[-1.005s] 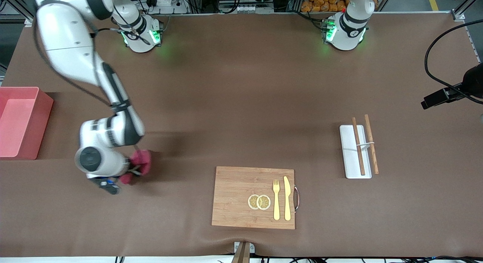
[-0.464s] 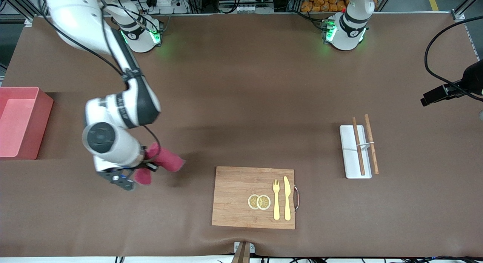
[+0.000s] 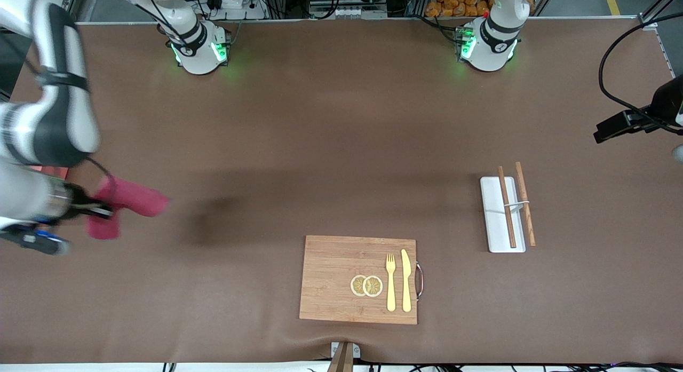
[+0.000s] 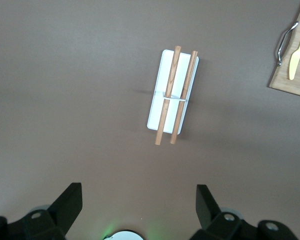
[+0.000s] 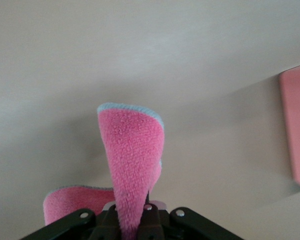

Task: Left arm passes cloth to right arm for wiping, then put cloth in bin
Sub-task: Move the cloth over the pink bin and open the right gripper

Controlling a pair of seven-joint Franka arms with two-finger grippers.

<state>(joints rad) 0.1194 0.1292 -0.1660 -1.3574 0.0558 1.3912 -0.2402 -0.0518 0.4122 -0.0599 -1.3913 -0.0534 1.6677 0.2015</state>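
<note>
Brown worktop point(image 3: 331, 137) fills the front view, robot bases along the top edge. Right arm point(image 3: 58, 94) comes down the left edge of the frame; the right end effector point(image 3: 98, 209) is clamped shut on the cloth point(image 3: 128, 201), which hangs clear of the worktop at middle left, one lobe sticking out toward frame centre, another drooping below. Right wrist view confirms the pinch: cloth gripped at a fold, long flap free.

Bin point(image 5: 296, 130) is almost wholly hidden by the right arm in the front view; only a pink wall shows at the right edge of the right wrist view, so it sits near but not under the cloth.

Left end effector point(image 4: 139, 207) waits with fingers spread wide and empty, up over the white tray point(image 4: 160, 85) and chopsticks point(image 4: 169, 95) (right of frame centre in the front view).

Risks, as judged:
- Free flap could catch on the bin wall and drape over the rim if the release comes short of centre.
- Grip is on a narrow fold; a fast swing might shake the fuzzy fabric loose early, dropping it on the worktop.
- Cloth may cling to the fingers on opening.
</note>
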